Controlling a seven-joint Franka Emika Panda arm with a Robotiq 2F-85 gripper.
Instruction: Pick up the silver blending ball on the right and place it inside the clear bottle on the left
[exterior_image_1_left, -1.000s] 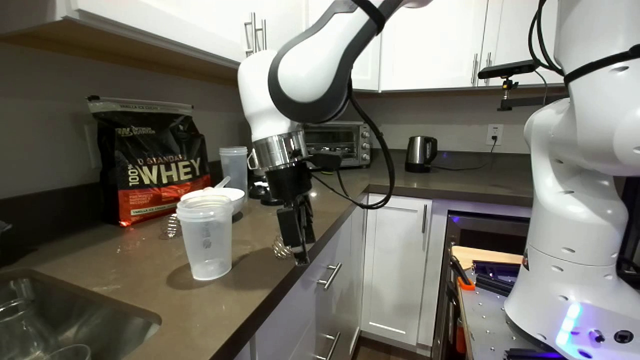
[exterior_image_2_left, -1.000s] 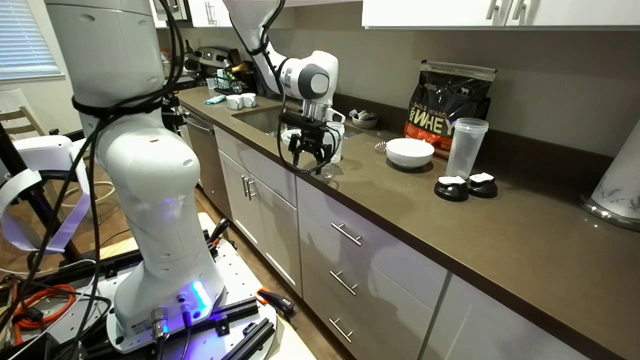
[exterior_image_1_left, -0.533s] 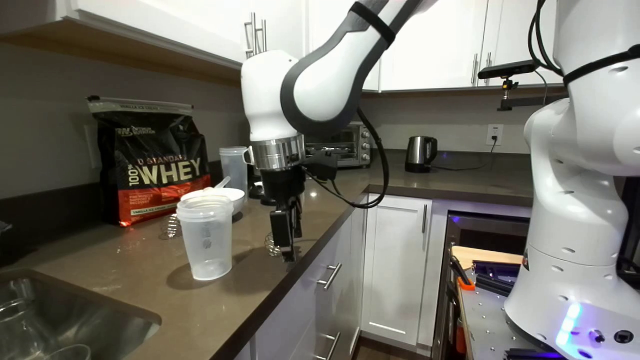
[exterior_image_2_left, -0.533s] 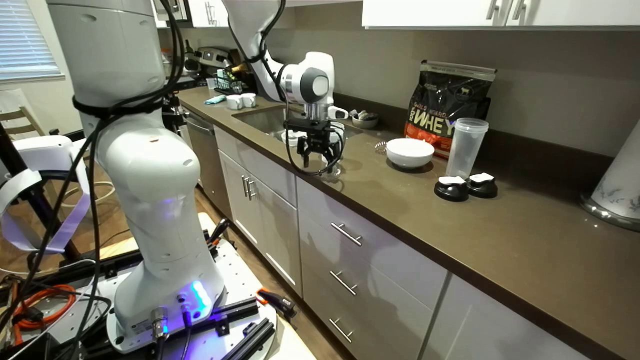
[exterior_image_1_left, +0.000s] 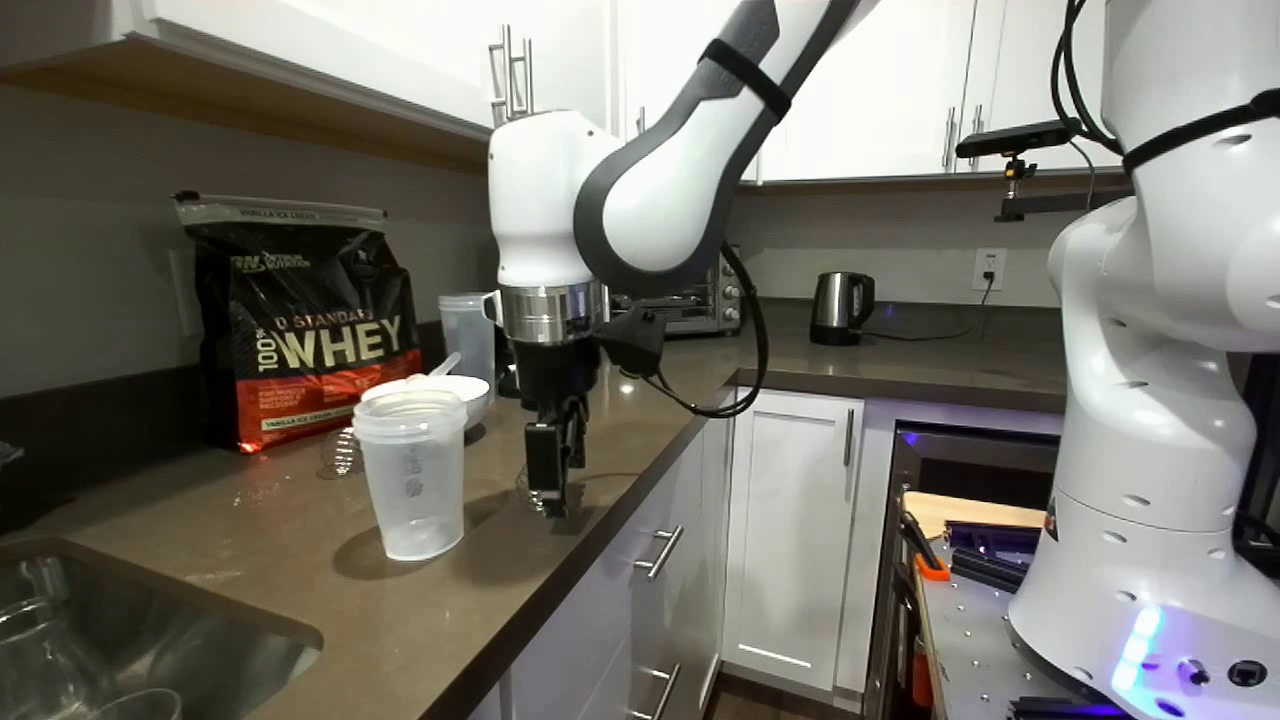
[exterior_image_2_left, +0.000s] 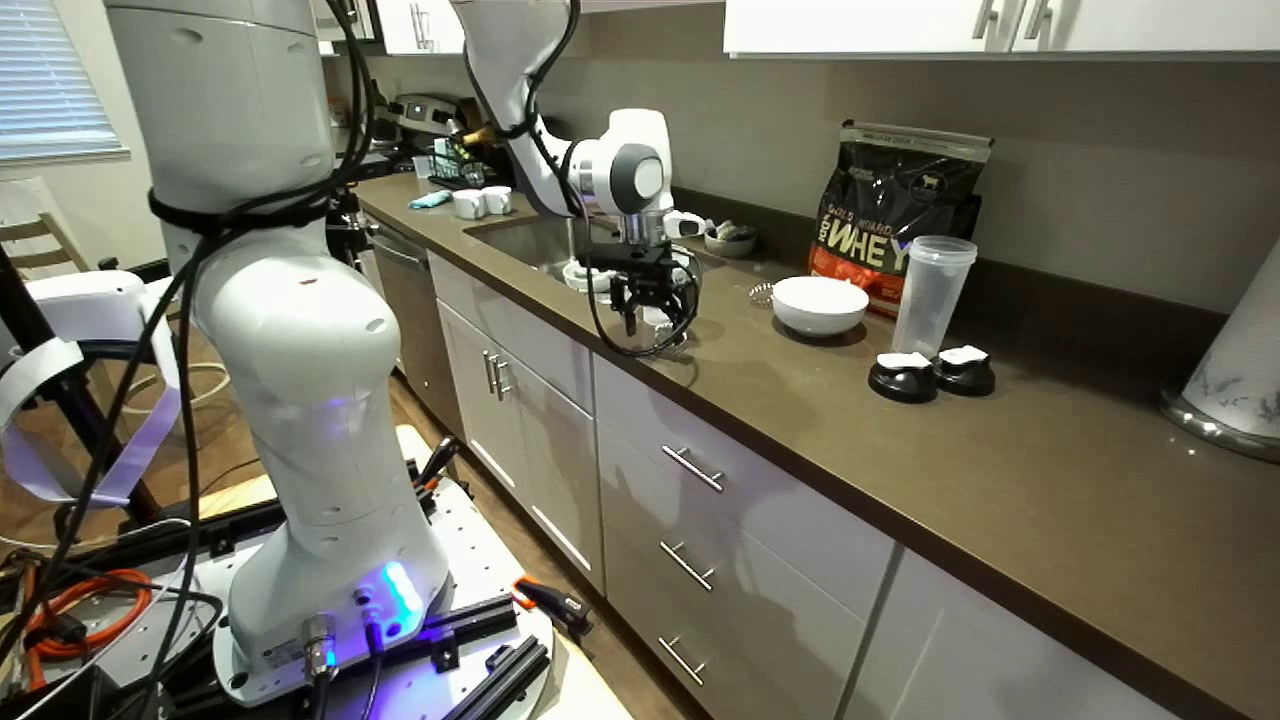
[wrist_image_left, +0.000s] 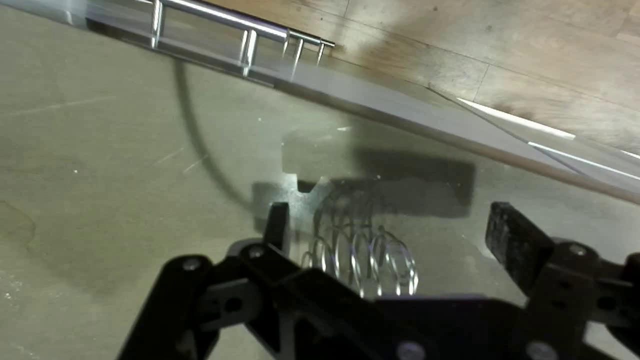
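Observation:
The silver blending ball (wrist_image_left: 357, 255) lies on the counter between my open fingers in the wrist view, nearer the left finger. Its lower part is hidden by the gripper. In an exterior view the ball (exterior_image_1_left: 530, 486) shows partly behind the fingers. My gripper (wrist_image_left: 390, 225) is open and empty; it points down over the ball, low above the counter, and shows in both exterior views (exterior_image_1_left: 552, 500) (exterior_image_2_left: 650, 325). The clear bottle (exterior_image_1_left: 412, 485) stands upright and open on the counter, to the left of the gripper in that view.
Another wire ball (exterior_image_1_left: 342, 455) lies near the whey bag (exterior_image_1_left: 310, 330). A white bowl (exterior_image_2_left: 820, 306), a tall second bottle (exterior_image_2_left: 932, 300) and two black lids (exterior_image_2_left: 903, 380) stand farther along. The counter's front edge (wrist_image_left: 400, 122) is close to the gripper; a sink (exterior_image_1_left: 180, 640) lies beyond the bottle.
In an exterior view my gripper has moved left, from beside the ball to over it, and has become more upright. The ball has also shifted a little left; the bottle appears not to have moved.

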